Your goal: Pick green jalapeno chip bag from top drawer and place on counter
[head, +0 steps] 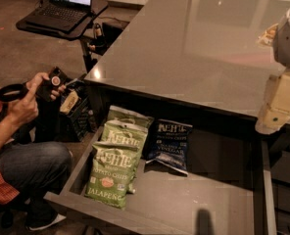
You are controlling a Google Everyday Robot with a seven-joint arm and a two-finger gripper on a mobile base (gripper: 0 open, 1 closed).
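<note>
The top drawer [194, 202] is pulled open below the counter [194, 48]. At its left lie three overlapping green chip bags. The front one [108, 176] reads JALAPENO, a second [128, 138] lies behind it, and a third [131, 115] is partly tucked under the counter edge. A dark blue chip bag [169, 146] lies to their right. My open beige gripper hangs at the right edge above the counter's front. A dark blurred shape [204, 223] shows at the bottom edge over the drawer's front, well right of the bags.
A person [22, 151] in a red shirt and jeans crouches at the drawer's left, holding a small black device [52, 80]. A laptop [69, 1] stands on a black stand at the back left. A black crate [76, 111] sits by the counter's corner.
</note>
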